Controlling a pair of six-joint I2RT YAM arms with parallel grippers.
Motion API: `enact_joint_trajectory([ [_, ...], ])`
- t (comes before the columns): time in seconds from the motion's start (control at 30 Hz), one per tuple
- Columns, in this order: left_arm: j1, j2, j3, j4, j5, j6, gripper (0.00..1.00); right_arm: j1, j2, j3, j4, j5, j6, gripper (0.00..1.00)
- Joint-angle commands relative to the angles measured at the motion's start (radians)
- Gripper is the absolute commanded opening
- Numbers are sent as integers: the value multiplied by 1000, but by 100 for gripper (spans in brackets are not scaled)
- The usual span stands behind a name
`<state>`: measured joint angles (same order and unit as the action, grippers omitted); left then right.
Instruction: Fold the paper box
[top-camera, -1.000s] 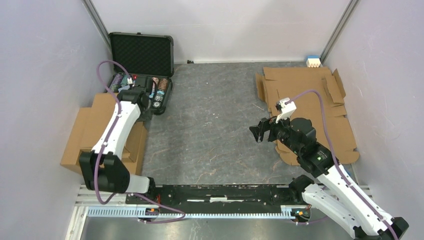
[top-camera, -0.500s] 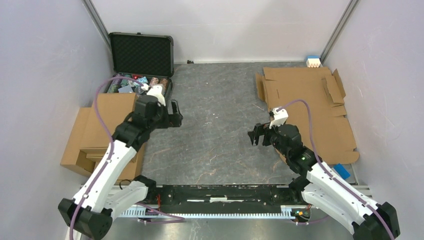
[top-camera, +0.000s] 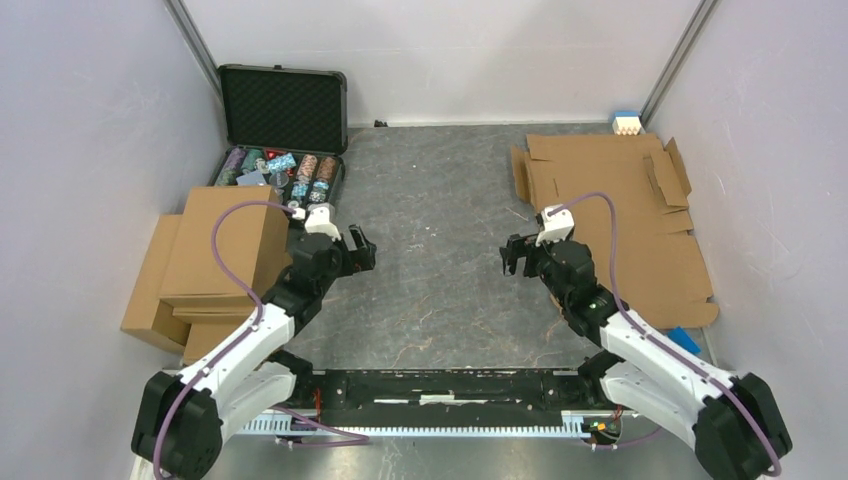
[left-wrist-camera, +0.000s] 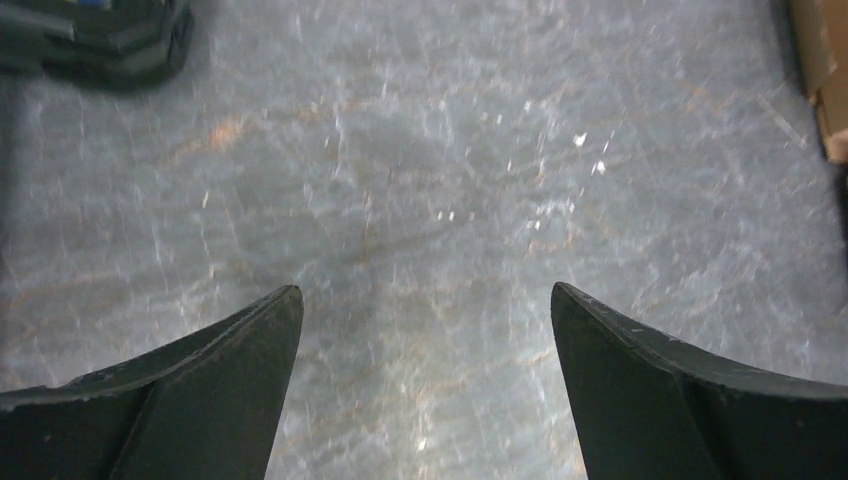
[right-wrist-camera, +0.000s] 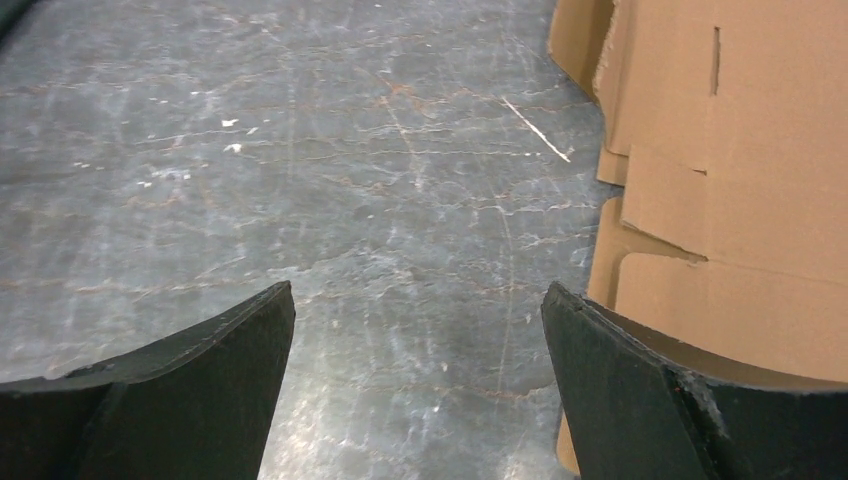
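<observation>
The paper box (top-camera: 225, 240) lies on stacked boxes (top-camera: 150, 295) near the left tool (top-camera: 361, 249).

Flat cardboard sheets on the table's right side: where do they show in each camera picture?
Top external: flat cardboard sheets at right, beside the right claw.
Left wrist: just their corner at the top right edge.
Right wrist: filling the right edge.
Shared landmark: the grey marbled tabletop.
</observation>
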<state>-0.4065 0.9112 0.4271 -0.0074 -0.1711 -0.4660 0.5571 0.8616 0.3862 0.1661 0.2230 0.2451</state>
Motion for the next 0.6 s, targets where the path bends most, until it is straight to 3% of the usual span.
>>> enact_joint_trajectory([
  [0.0,-2,48,38,219,-58,71,100,-66,126,19,139,-25,-28,98],
  [0.27,-3,111,-57,342,34,-2,100,-166,353,99,75,108,114,98],
  [0.57,-3,91,-163,489,53,-72,100,-167,307,-98,393,48,159,98],
])
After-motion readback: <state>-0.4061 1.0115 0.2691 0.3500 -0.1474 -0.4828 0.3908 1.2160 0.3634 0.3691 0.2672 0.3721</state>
